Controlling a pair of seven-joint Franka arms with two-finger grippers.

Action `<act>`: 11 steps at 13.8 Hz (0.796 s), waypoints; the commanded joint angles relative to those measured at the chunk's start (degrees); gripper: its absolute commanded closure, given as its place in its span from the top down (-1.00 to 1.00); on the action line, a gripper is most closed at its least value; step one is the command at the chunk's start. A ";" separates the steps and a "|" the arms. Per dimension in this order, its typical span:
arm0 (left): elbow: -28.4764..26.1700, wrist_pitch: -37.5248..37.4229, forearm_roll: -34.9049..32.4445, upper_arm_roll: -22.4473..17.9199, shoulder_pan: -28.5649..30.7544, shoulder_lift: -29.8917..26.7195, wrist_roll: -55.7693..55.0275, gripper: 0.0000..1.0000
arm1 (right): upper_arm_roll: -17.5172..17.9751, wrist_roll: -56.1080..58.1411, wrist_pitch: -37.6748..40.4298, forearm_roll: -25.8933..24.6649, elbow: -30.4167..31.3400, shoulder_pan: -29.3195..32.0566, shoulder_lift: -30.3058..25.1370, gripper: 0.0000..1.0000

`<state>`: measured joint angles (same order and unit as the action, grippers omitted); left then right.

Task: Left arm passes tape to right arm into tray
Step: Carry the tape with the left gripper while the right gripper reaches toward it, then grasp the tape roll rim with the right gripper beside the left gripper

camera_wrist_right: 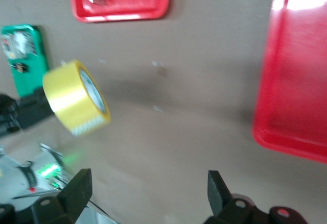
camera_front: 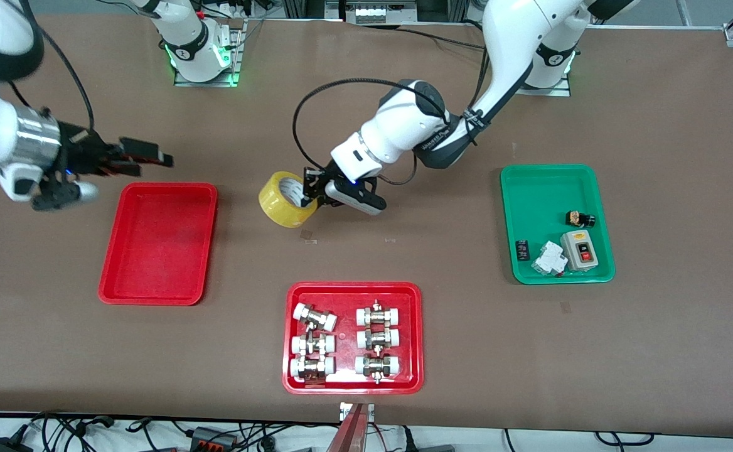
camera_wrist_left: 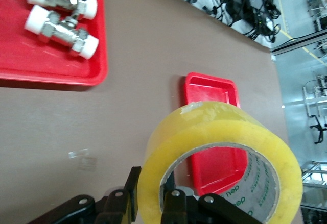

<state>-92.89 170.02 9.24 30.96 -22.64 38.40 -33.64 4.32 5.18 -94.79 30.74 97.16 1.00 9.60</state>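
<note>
The yellow tape (camera_front: 286,199) hangs tilted over the middle of the table, between the plain red tray (camera_front: 159,251) and the green tray. My left gripper (camera_front: 309,188) is shut on the tape's wall, one finger inside the white core and one outside. In the left wrist view the tape (camera_wrist_left: 214,132) fills the foreground at the left gripper (camera_wrist_left: 153,191), with the tray (camera_wrist_left: 212,89) showing past it. My right gripper (camera_front: 147,157) is open and empty, over the table beside the tray's edge toward the bases. The right wrist view shows the right gripper (camera_wrist_right: 148,180), the tape (camera_wrist_right: 74,97) and the tray (camera_wrist_right: 296,81).
A red tray (camera_front: 354,290) holding several white-capped metal fittings lies nearest the front camera. A green tray (camera_front: 555,188) with a switch box (camera_front: 578,249) and small parts sits toward the left arm's end. A black cable loops above the left wrist.
</note>
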 commanded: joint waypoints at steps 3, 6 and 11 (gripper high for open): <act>4.12 0.48 0.61 -0.64 -0.65 2.81 0.33 -1.00 | 0.43 0.62 -9.51 5.37 -0.92 -7.49 4.72 1.00; 5.35 0.48 0.17 -2.30 -0.47 3.70 0.51 -1.00 | 0.43 0.62 -14.09 6.61 -0.92 -11.18 6.30 1.00; 5.61 0.48 0.25 -2.92 -0.65 4.32 0.51 -1.00 | 0.43 2.20 -22.70 6.61 -0.92 -15.58 10.69 1.00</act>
<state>-89.28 170.14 9.24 27.96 -22.64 42.09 -33.68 5.15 5.60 -115.08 36.11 97.00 -13.25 18.52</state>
